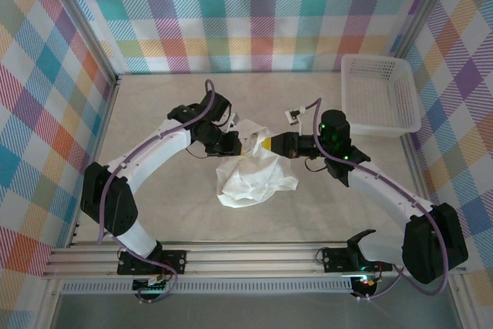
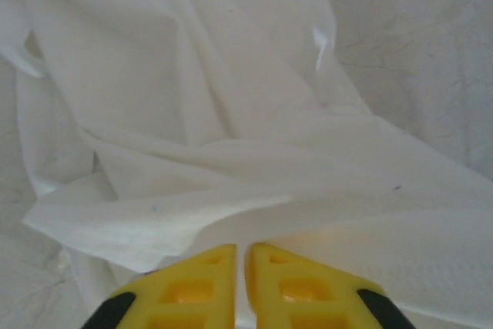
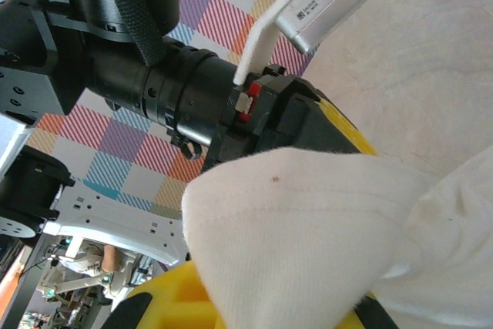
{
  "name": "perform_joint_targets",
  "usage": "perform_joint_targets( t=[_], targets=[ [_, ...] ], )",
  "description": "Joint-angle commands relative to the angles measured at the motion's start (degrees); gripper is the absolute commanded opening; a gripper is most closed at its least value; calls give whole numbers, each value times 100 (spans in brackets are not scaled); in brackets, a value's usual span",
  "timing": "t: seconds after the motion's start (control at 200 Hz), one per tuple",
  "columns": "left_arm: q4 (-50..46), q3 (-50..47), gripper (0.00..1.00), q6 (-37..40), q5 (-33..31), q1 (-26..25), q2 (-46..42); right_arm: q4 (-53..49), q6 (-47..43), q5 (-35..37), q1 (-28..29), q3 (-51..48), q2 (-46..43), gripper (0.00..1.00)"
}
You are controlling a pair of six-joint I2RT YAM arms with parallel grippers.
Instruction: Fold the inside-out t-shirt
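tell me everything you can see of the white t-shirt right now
The t-shirt is plain white, thin soft cloth, crumpled and creased, not spread flat. One part is lifted to a peak where the two grippers meet; the rest hangs down and bunches on the table. The left gripper has its yellow fingers closed at a fold of it. Cloth drapes over the right gripper, hiding its fingertips.

Crumpled white thin-cloth t-shirt (image 1: 254, 179), sleeves and collar lost in the folds! It runs off the left wrist view's edges, and a fold drapes the right gripper (image 1: 260, 144), jaws hidden, grip unreadable.
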Motion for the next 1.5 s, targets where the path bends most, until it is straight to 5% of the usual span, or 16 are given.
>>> perform_joint_targets(
  t=[0.0, 0.165, 0.345, 0.43, 0.62, 0.765, 1.0, 1.09, 1.495],
  targets=[
    [4, -186, 0, 40, 25, 238, -526, -154, -359, 98, 35, 43, -250, 0],
    [1235, -703, 0, -252, 1303, 252, -1008, -357, -772, 299, 32, -326, -410, 4],
    [2358, -1145, 0, -889, 1855, 270, -1476, -726, -1222, 1512, 35, -1245, -899, 31],
    [2576, -1270, 0, -991, 2058, 204, -1523, -932, -1145, 2099, 32, -1547, -1293, 35],
    [2585, -1460, 0, -914, 2009, -48, -1405, -2966, -891, 3099, 308, -983, -2215, 49],
    [2817, -1553, 0, -1049, 1915, -156, -1328, -4424, 499, 4630, 1133, -352, -2637, 46],
    [2745, -1418, 0, -990, 1844, -205, -1198, -6780, 2598, 6360, 2774, 1647, -912, 43],
    [2720, -1385, 0, -964, 1813, -210, -1194, -7353, 2874, 6488, 2801, 2295, -160, 48],
    [2540, -1320, 0, -800, 1861, -213, -1199, -6710, 2840, 7169, 2379, 3113, 1825, 66]
  ],
)
